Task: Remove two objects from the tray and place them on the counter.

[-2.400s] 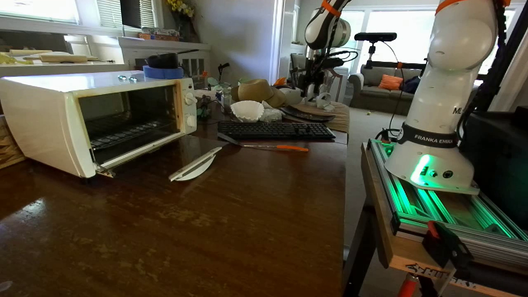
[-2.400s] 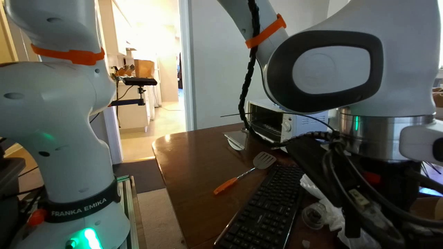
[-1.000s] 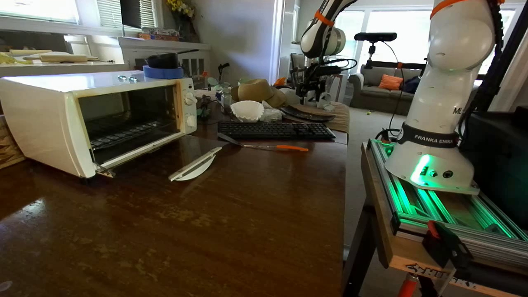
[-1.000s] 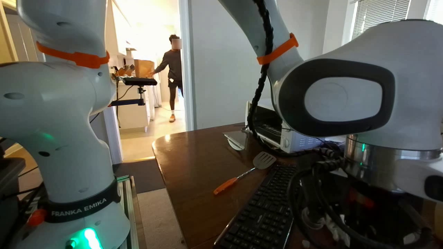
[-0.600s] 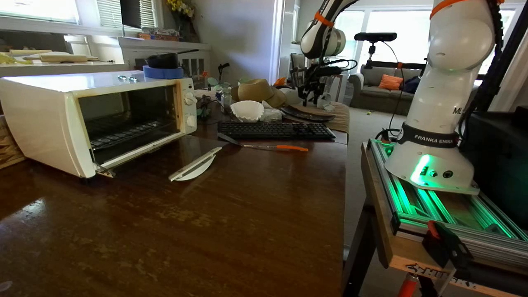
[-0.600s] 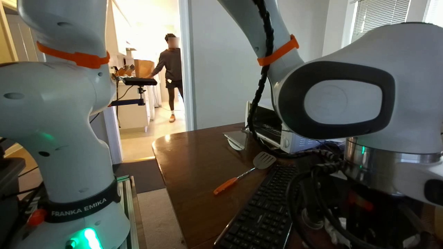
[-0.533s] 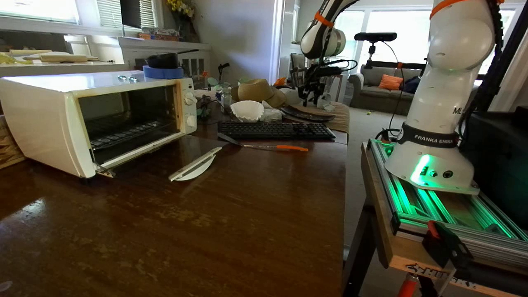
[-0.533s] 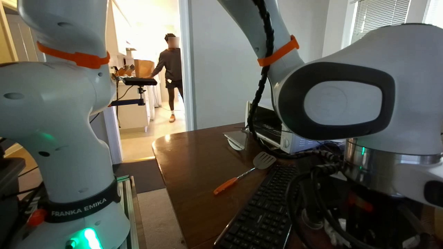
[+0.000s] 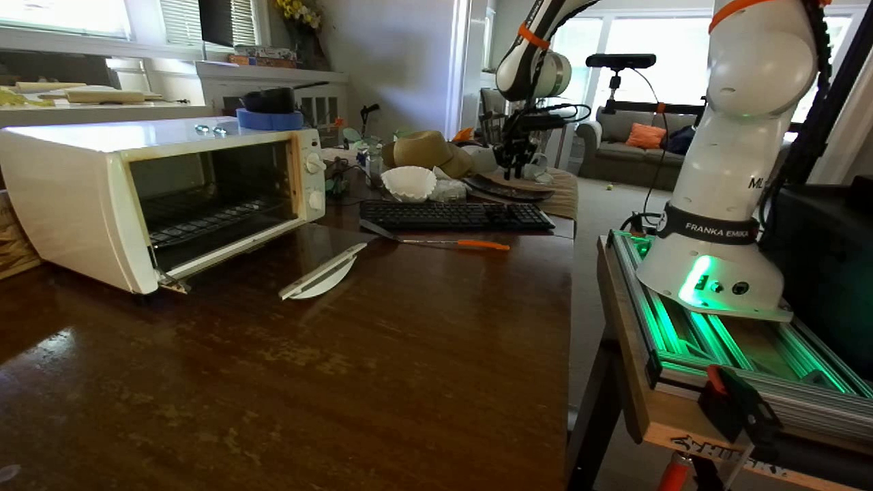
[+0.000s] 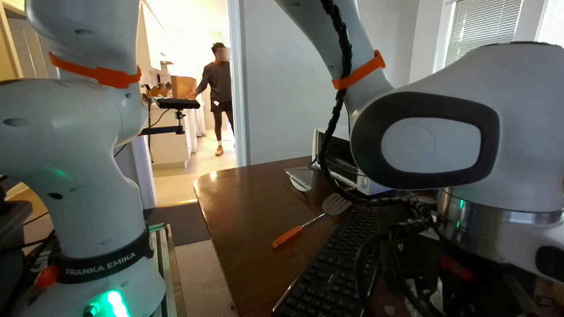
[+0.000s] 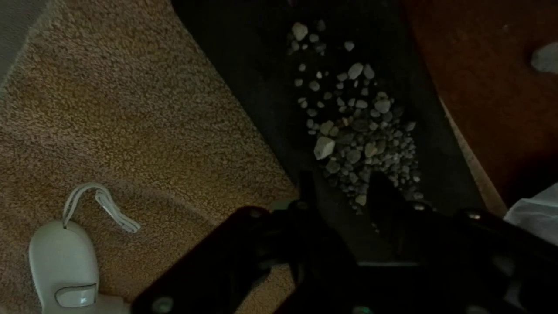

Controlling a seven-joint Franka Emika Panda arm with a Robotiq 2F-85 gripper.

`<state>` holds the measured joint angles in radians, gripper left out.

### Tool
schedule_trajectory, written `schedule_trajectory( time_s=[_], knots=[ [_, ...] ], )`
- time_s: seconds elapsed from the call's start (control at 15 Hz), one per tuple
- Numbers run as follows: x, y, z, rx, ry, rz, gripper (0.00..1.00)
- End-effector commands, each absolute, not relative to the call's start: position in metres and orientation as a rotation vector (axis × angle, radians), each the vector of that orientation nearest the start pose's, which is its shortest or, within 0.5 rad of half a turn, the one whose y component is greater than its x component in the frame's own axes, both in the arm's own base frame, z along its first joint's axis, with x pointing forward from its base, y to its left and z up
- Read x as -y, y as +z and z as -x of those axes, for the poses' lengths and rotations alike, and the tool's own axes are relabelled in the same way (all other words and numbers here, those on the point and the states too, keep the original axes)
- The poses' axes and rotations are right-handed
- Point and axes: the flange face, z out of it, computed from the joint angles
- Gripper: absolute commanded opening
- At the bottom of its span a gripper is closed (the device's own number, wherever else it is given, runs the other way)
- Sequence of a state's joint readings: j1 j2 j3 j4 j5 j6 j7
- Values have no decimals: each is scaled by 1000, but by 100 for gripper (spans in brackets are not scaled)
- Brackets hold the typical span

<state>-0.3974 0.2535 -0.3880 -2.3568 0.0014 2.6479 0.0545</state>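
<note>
The dark grey-black tray (image 11: 270, 87) carries a heap of small grey pebbles (image 11: 379, 144) and a larger pale stone (image 11: 324, 148). In an exterior view the same tray (image 9: 508, 192) appears as a dark strip beyond the keyboard. My gripper (image 11: 342, 176) points down over the near end of the heap, its fingers partly apart with a gap between them. Nothing is visibly held; whether the tips touch pebbles I cannot tell. An exterior view has the gripper (image 9: 513, 176) low, just above the tray. The glossy brown counter (image 9: 409, 341) stretches out in front.
Around the tray lie a tan towel (image 11: 130, 131), a white device with a cord (image 11: 65, 261) and crumpled white plastic (image 11: 536, 213). A black keyboard (image 9: 457, 215), orange-handled spatula (image 9: 470, 243), hat (image 9: 423, 150) and white toaster oven (image 9: 61, 184) with its door down stand nearby.
My arm has come down and a little to the side, bringing the gripper lower over the tray. Its fingers have moved closer together. A person has appeared in the doorway.
</note>
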Motion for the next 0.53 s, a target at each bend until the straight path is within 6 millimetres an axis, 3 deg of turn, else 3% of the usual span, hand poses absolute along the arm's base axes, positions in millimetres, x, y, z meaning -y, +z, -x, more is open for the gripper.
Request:
schedule_trajectory(
  time_s=[0.0,0.47],
  knots=[
    [371,224,-363,-1319,-56,2955,33],
    [374,213,-361,-1347,-62,2946,23]
  ],
)
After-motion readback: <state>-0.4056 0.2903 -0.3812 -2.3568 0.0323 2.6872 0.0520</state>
